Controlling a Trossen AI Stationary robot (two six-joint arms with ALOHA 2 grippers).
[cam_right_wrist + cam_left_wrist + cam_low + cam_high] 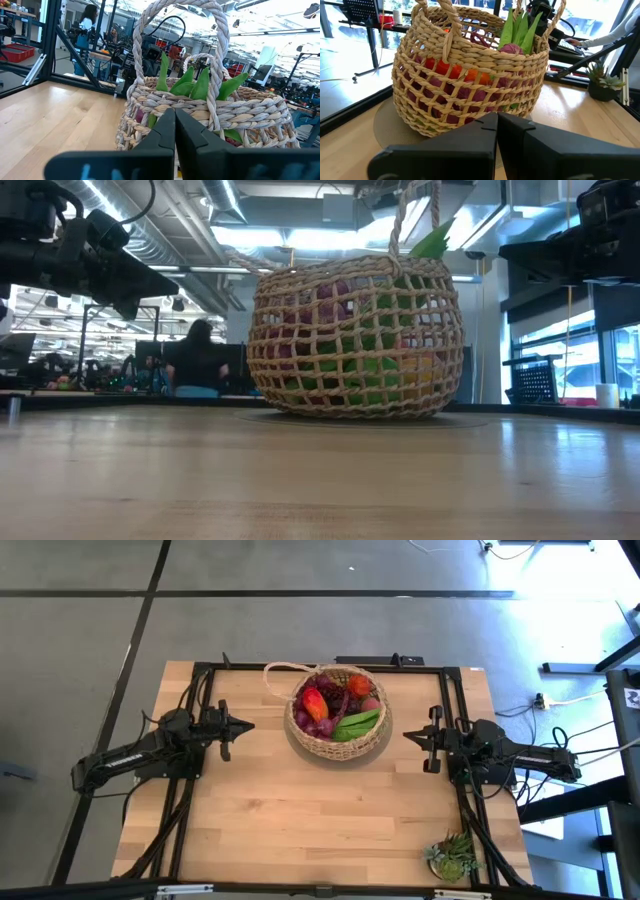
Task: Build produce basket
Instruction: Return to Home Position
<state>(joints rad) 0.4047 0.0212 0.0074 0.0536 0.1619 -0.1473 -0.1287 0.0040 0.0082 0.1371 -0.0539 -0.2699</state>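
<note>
The tan woven basket point(338, 713) stands on its base toward the table's far edge, midway between the arms, with a loop handle point(180, 30). Inside lies the produce point(335, 705): red and orange pieces, purple grapes, a green cucumber, green leafy stalks point(520, 30). My left gripper point(250, 725) hovers shut to the basket's left, its fingers pointing at the basket. My right gripper point(408, 736) hovers shut to the basket's right, also pointing at it. Neither touches anything. In both wrist views the fingertips point(497, 116) point(174, 112) meet in front of the basket wall.
A spiky green potted plant point(453, 856) stands at the table's near right corner. Bare wood point(320, 820) stretches across the table's near half. Black frame rails point(200, 675) run along the far and side edges. A person point(200, 360) is in the room beyond the table.
</note>
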